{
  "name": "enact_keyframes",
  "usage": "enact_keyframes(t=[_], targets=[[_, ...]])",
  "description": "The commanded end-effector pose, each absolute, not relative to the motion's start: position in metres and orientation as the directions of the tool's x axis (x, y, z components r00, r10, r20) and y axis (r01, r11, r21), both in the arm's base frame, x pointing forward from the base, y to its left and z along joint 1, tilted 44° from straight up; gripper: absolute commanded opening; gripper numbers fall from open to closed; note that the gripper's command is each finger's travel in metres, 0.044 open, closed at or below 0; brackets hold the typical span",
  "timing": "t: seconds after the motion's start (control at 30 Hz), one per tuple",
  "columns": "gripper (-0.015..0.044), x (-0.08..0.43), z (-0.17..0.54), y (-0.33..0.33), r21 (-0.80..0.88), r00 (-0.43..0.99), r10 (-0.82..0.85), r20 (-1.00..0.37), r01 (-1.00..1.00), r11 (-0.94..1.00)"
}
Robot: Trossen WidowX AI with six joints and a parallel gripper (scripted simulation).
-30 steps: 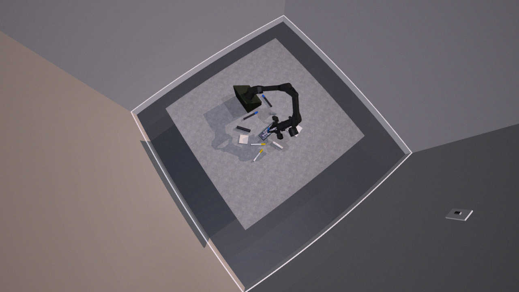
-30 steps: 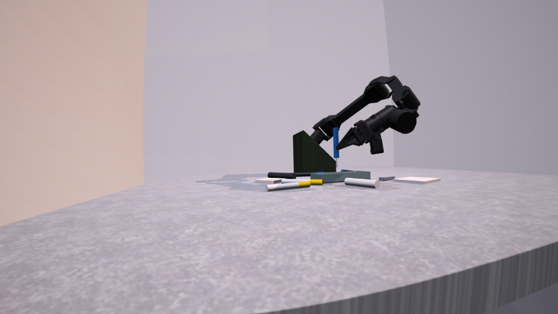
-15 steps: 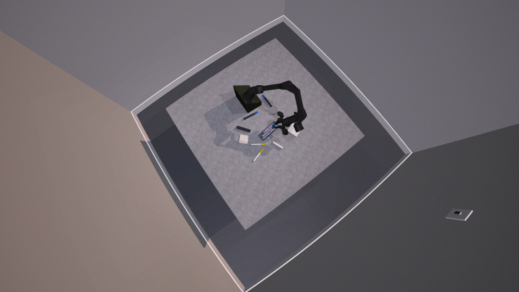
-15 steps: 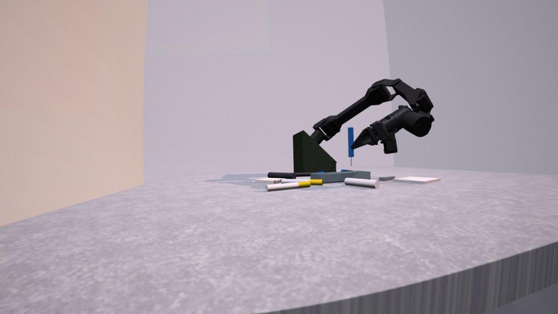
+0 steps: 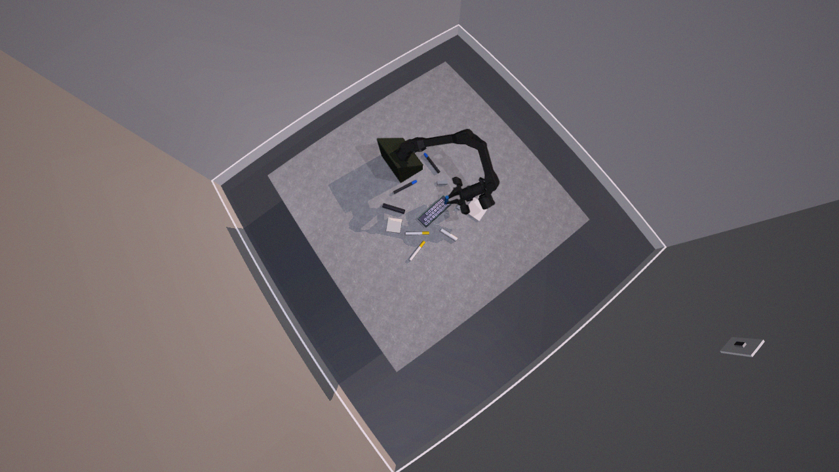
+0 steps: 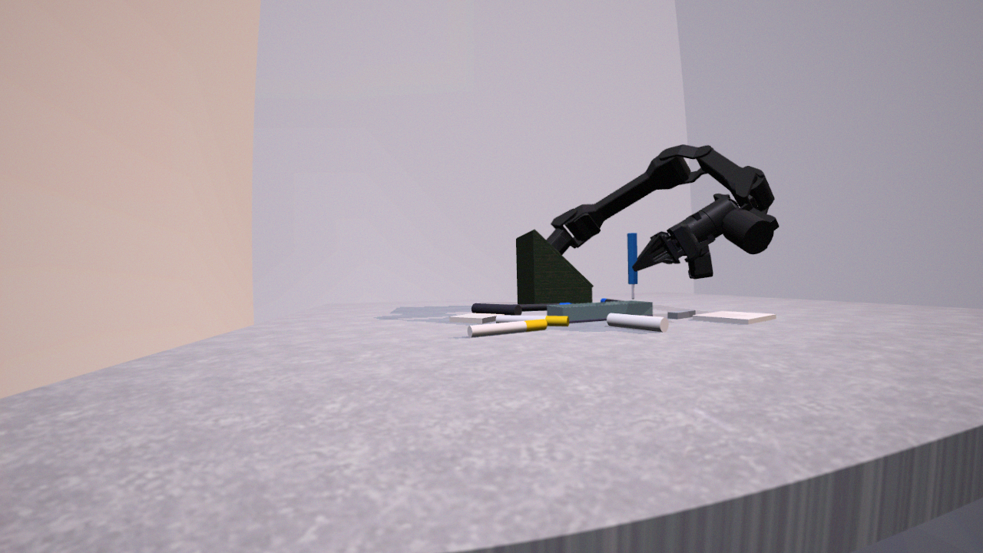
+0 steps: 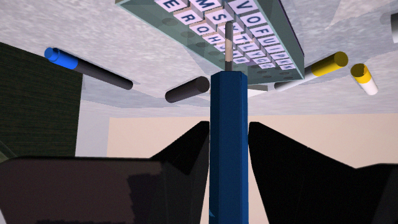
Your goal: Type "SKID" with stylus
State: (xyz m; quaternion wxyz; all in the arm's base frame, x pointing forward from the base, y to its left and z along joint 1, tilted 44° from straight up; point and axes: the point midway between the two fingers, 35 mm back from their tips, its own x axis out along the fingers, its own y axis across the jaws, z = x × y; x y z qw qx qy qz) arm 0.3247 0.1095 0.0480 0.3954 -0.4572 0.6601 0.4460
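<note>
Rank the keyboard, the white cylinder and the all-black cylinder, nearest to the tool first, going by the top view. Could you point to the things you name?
From the tool (image 5: 447, 199) (image 6: 633, 268) (image 7: 228, 130):
1. Keyboard (image 5: 432, 213) (image 6: 590, 312) (image 7: 249, 46), just lower left.
2. White cylinder (image 5: 448, 235) (image 6: 637, 322) (image 7: 395, 31), below.
3. All-black cylinder (image 5: 393, 208) (image 6: 496, 309) (image 7: 187, 90), left.

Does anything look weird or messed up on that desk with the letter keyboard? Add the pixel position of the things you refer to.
Nothing looks spilled or broken. The oddest bit is how the pens lie: the two white-and-yellow pens (image 5: 417, 233) (image 5: 416, 251) point different ways, as if scattered. The blue stylus (image 5: 446, 199) (image 6: 632, 258) (image 7: 229, 140) stands upright in the tool (image 5: 448, 199) (image 6: 635, 268) (image 7: 228, 130).
</note>
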Motion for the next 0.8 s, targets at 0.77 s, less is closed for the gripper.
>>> enact_keyframes(t=[0.77], targets=[[0.0081,0.3250,0.0379,0.1191,0.224,-0.268,-0.246,-0.931,-0.955,0.194]])
